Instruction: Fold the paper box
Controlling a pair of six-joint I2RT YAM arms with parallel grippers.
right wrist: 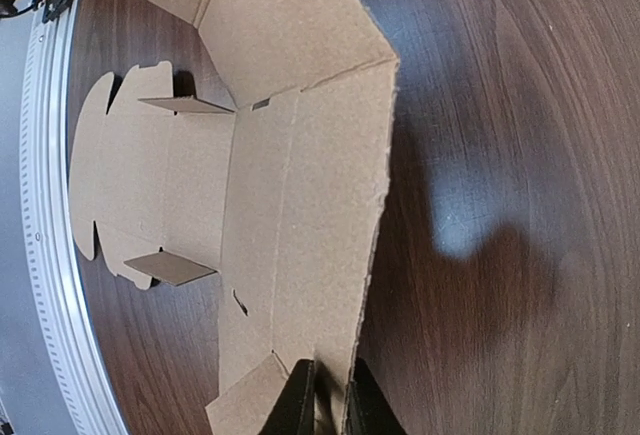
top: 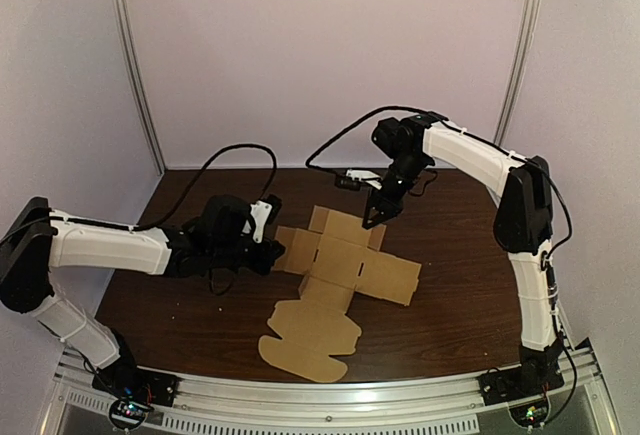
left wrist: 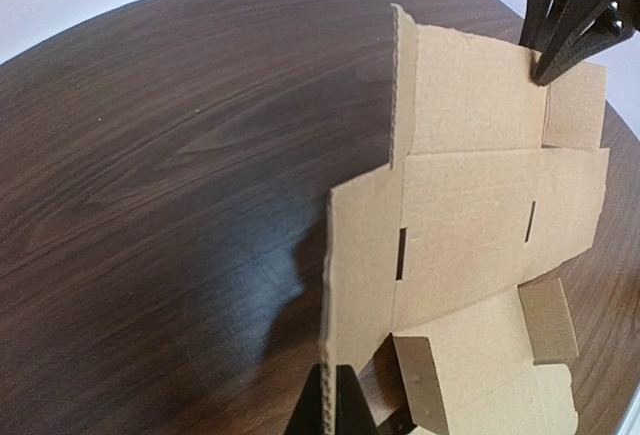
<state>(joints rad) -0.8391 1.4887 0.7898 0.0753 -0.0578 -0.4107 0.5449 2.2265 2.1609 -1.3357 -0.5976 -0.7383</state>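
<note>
Because the box [top: 340,265] is held only by two thin edges, several faults can be foreseen. It is spread as a partly raised blank at the middle of the worktop [top: 450,325], with its rounded lid flap [top: 310,340] reaching toward the near edge, and nothing pins it down. If a panel is swung up too quickly, the whole sheet could be dragged over the wood or lifted off it instead of being creased along its score. If the two pulls are not matched, the base could be bowed or a crease torn.

The left pincer [left wrist: 335,400] is clamped on the rim of the left panel, which is raised on edge. The right pincer [right wrist: 328,400] is clamped on the rim of the far panel, which is also lifted. Both grips are judged shallow, so the cardboard could slip free and fall flat. The small tabs [right wrist: 185,105] could be caught outside the walls and left untucked.

By count, one worktop and one box are seen, with two arms [top: 100,245] and two pincers. Two upright tabs are seen in the right wrist view, and two slots [left wrist: 400,255] in the left wrist view.
</note>
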